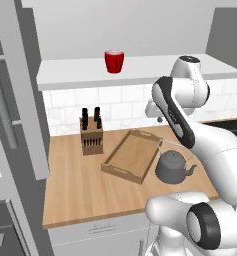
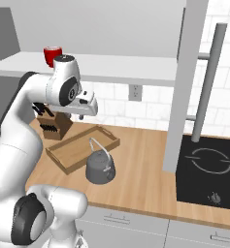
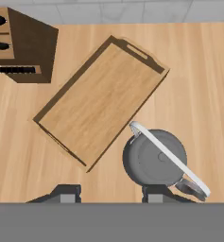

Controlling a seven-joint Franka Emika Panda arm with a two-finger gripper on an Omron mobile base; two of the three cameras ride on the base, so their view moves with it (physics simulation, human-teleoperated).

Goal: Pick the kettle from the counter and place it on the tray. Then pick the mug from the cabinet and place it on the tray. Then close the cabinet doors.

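The gripper (image 3: 111,194) hung high over the counter (image 1: 80,195) with its fingers parted and nothing between them, and the kettle (image 3: 155,157) stood below and off toward its right finger rather than centred between the two. The kettle's wire handle (image 3: 168,153) ran on a slant across the lid, skewed to the line between the fingers, so I judged the hand needed a shift and a turn before descending. The tray (image 3: 101,97) lay bare just beside the kettle on the far side, with open counter around both.
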